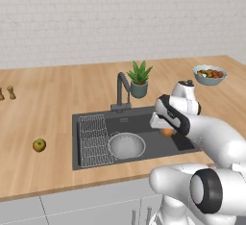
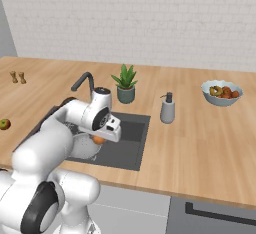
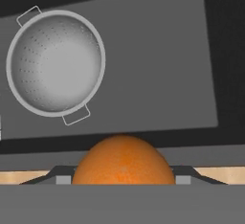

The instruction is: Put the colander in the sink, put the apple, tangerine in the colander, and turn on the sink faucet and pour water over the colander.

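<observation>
The colander (image 1: 126, 145) sits inside the sink (image 1: 91, 156), low in the centre of the left base view, its pale perforated bowl just right of the wire grid rack (image 1: 95, 139) that lies in the sink's left part. In the hand view the colander (image 3: 55, 62) fills the upper left, with two small wire handles on its rim and nothing inside it.

The tangerine (image 3: 122, 161) is at the bottom centre of the hand view, clamped between the jaws, whose dark tips flank it left and right. In the left base view the gripper (image 1: 164, 129) hangs over the right part of the sink, right of the colander, with the tangerine (image 1: 166, 132) peeking out orange beneath the hand. In the right base view the orange fruit (image 2: 98, 139) shows under the gripper (image 2: 102, 135), though the arm hides most of the basin there, so its exact height over the sink floor is hard to judge.

The apple (image 1: 39, 145) lies on the wooden desk (image 1: 48, 104) at the left of the left base view, well apart from the sink. The sink faucet (image 1: 122, 90) stands at the sink's back edge, above centre, its spout arching toward the basin. Just right of it is a potted plant (image 1: 139, 79). A bowl of mixed fruit (image 1: 209, 74) rests at the upper right, and a soap dispenser (image 2: 167, 109) stands near the centre of the right base view.
</observation>
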